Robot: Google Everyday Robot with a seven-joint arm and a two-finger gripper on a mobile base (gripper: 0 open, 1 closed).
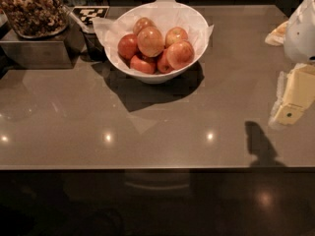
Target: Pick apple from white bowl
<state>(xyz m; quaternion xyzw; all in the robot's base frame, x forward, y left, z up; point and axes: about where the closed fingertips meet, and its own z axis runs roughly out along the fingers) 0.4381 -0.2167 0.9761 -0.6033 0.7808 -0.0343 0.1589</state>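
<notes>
The white bowl (189, 21) stands on the brown counter at the back centre, with a white paper liner sticking out past its rim. It holds several apples. The apple (150, 41), the largest one, orange-red with a pale yellowish blush, lies on top near the middle of the pile. Smaller, redder apples lie around it. My gripper (294, 96), with pale yellow fingers under a white arm housing (302, 28), hangs above the counter at the far right. It is well to the right of the bowl and touches nothing.
A glass container of brown nuts (32, 9) stands on a metal box (34, 50) at the back left. A black-and-white marker tag (89, 14) lies beside it. The counter's front edge (147, 168) runs across the lower picture. The gripper's shadow (261, 144) falls near that edge.
</notes>
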